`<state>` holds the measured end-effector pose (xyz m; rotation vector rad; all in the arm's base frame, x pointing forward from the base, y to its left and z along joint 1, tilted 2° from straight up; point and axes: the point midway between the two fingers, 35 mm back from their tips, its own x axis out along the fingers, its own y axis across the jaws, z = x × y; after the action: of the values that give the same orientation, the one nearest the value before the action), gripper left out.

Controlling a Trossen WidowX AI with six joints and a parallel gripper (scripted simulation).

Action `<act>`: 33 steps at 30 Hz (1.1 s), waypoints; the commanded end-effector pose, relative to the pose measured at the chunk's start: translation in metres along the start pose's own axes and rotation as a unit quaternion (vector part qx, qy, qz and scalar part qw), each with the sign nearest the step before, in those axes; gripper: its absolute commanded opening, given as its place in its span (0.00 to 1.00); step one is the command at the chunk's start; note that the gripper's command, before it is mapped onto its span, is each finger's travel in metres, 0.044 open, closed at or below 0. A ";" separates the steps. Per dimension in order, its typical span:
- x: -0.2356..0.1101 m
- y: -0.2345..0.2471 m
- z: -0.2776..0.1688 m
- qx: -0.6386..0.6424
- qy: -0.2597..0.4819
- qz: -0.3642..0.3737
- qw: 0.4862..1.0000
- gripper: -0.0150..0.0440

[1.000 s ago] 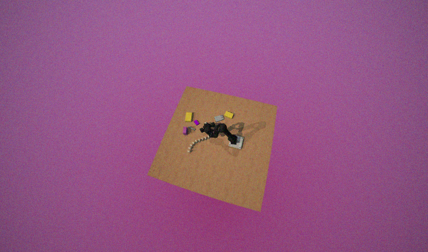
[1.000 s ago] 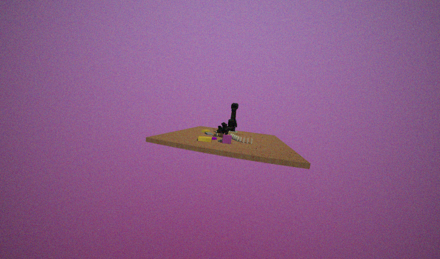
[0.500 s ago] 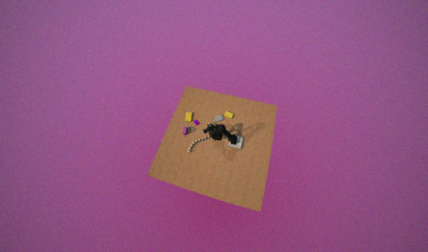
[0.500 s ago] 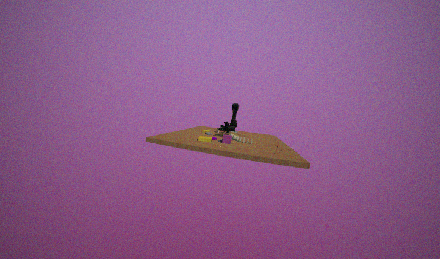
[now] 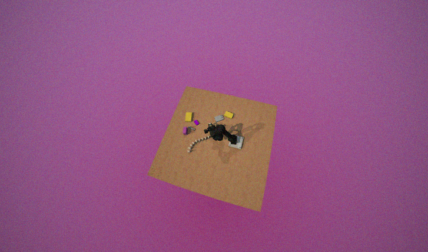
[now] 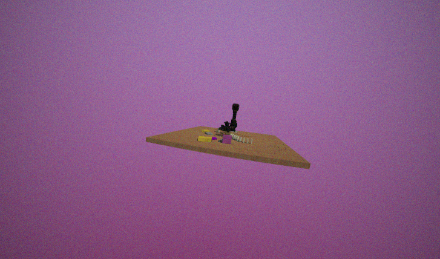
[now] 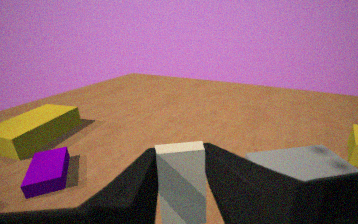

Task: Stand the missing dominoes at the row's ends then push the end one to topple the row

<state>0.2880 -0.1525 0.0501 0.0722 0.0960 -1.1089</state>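
The place reads as a bare robot test bench, not a home or shop: a single square wooden board (image 5: pixel 209 175) hangs in a plain purple backdrop with no walls, furniture or fittings. A small black arm (image 5: pixel 223 133) is bolted to it by a grey base plate (image 5: pixel 237 142). Ahead of the jaws to the left lie a yellow block (image 7: pixel 30 129) and a purple block (image 7: pixel 46 170), with a grey slab (image 7: pixel 300 162) to the right, loose test pieces.

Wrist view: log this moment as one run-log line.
gripper: shut on domino | domino: upright between fingers | row: standing, untouched | phase: carrying
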 end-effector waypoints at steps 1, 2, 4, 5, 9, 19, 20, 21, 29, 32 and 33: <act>-0.001 -0.001 0.000 -0.002 0.000 -0.002 1.000 0.44; -0.001 -0.001 0.000 -0.002 0.000 -0.002 1.000 0.44; 0.000 -0.001 -0.002 -0.002 0.001 -0.002 1.000 0.44; 0.001 -0.001 -0.005 -0.002 0.003 -0.003 1.000 0.44; 0.005 0.000 -0.018 -0.002 0.013 -0.007 1.000 0.44; 0.011 0.000 -0.040 -0.002 0.028 -0.014 1.000 0.44; 0.011 0.000 -0.040 -0.002 0.028 -0.014 1.000 0.44; 0.011 0.000 -0.040 -0.002 0.028 -0.014 1.000 0.44; 0.011 0.000 -0.040 -0.002 0.028 -0.014 1.000 0.52; 0.011 0.000 -0.040 -0.002 0.028 -0.014 1.000 0.66; 0.011 0.000 -0.040 -0.002 0.028 -0.014 1.000 0.70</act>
<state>0.2901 -0.1581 0.0090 0.0926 0.1568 -1.1355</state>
